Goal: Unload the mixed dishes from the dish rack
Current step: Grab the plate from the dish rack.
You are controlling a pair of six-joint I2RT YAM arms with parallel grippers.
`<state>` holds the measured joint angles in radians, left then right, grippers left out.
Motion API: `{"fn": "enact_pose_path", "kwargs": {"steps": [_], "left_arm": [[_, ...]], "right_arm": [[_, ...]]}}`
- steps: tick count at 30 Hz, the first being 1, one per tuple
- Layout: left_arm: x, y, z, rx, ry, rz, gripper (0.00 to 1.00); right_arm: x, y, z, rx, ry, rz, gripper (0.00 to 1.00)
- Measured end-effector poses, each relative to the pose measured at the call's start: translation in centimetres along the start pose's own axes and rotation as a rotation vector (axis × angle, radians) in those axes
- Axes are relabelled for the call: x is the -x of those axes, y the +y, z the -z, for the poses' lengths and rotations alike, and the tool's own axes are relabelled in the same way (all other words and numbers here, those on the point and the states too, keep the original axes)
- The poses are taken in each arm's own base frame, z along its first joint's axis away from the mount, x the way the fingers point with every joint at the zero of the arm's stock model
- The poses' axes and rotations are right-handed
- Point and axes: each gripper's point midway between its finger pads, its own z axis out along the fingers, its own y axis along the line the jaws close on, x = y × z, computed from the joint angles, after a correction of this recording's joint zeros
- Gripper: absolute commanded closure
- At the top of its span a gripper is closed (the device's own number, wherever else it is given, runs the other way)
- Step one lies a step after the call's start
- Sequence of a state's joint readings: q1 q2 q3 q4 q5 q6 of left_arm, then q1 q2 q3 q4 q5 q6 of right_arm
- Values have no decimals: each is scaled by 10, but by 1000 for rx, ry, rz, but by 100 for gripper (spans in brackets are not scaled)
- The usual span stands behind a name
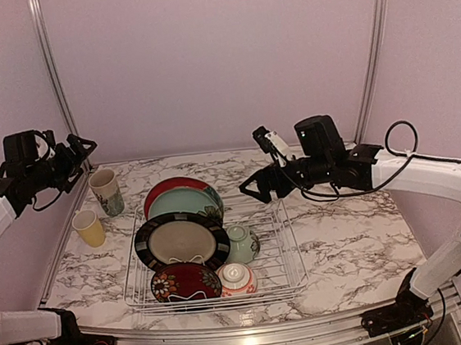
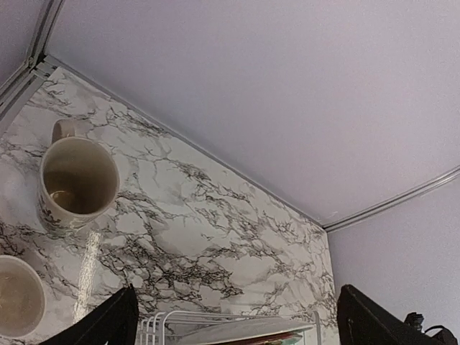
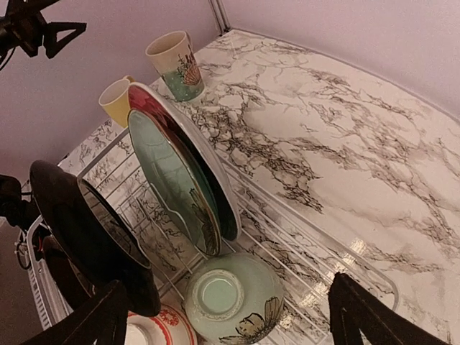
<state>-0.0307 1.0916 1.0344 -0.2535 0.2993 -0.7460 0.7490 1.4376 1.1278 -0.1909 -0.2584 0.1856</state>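
Near edge: we find the left arm base (image 1: 71, 344) and the right arm base (image 1: 394, 317) seated on a metal rail in front of the dish rack (image 1: 278, 248).
Surface: the tabletop (image 1: 353, 242) under the rack is glossy, with a white marble pattern and grey-black veins.
Room: plain pale lilac walls (image 1: 219, 66) stand behind the rack, with aluminium posts (image 1: 53, 76) at the back corners.
Left gripper (image 1: 86, 150): raised well to the left of the rack. Its black fingers (image 2: 108, 323) stand wide apart, holding and touching nothing.
Right gripper (image 1: 251, 188): hovering over the rack's back right part. Its fingers (image 3: 86, 320) are spread wide, empty and clear of the dishes.
Rack: thin white wire, rectangular and low-sided. We note its right end is bare.
Plates: four round glazed plates stand on edge in the rack's left half. Back to front they are the red plate (image 1: 168, 186), teal plate (image 1: 186, 203), black-rimmed cream plate (image 1: 180, 242) and dark red floral plate (image 1: 184, 282).
Bowls: the pale green bowl (image 1: 240, 244) lies tipped at the rack's middle, its foot ring showing in the right wrist view. The red-striped white bowl (image 1: 236, 279) sits at the rack's front, just beside the floral plate.
Cups: both stand upright outside the rack, to its left and apart from the wire. The patterned tall cup (image 1: 107, 192) is by the back corner and the yellow cup (image 1: 89, 228) is nearer us.
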Motion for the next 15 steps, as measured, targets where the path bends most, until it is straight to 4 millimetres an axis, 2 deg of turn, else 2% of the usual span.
{"fn": "enact_pose_path", "kwargs": {"steps": [6,10,13,15], "left_arm": [[-13,-59,8,-229,19,-136,1],[-30,-79,9,-295,59,-199,1],[-41,-86,9,-314,82,-239,1],[-45,-87,9,-314,89,-256,1]], "right_arm": [[0,5,-20,16,30,51,20],[8,2,-40,21,35,84,31],[16,4,-57,47,35,113,45],[22,6,-69,68,32,137,48]]}}
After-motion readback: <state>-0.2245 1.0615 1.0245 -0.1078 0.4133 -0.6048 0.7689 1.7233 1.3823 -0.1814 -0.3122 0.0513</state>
